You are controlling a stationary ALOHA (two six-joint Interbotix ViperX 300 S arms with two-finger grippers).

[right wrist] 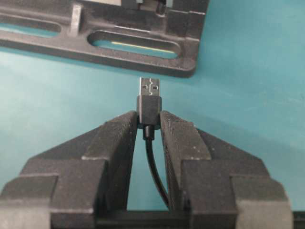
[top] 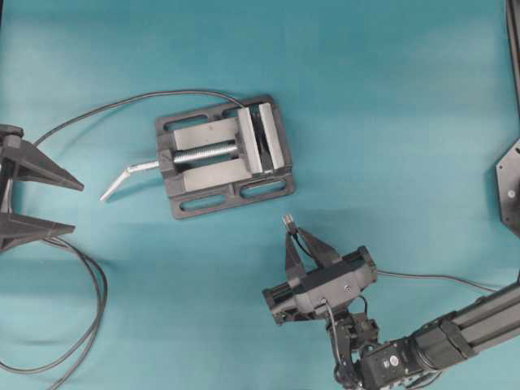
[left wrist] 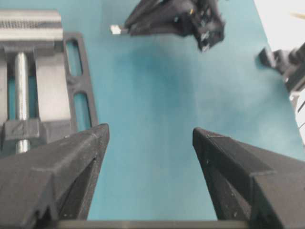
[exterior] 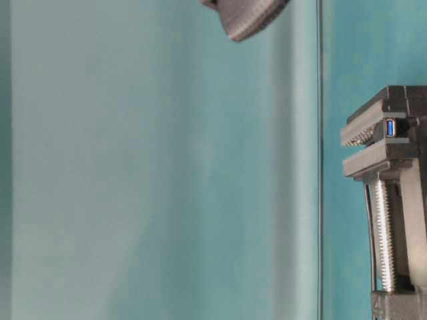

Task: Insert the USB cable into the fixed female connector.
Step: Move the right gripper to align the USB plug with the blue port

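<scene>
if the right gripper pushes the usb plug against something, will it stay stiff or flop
The plug itself looks rigid: a moulded body with a metal tip, pinched by the right gripper just behind it, so probably little wobble. The thin cable behind curves loosely and would likely flop. Gripped so near its end, the plug might slip back.

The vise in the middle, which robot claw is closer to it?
The right gripper, shut on the USB cable's plug, sits just below the vise in the overhead view. The left gripper waits open, farther off at the left edge.
</scene>
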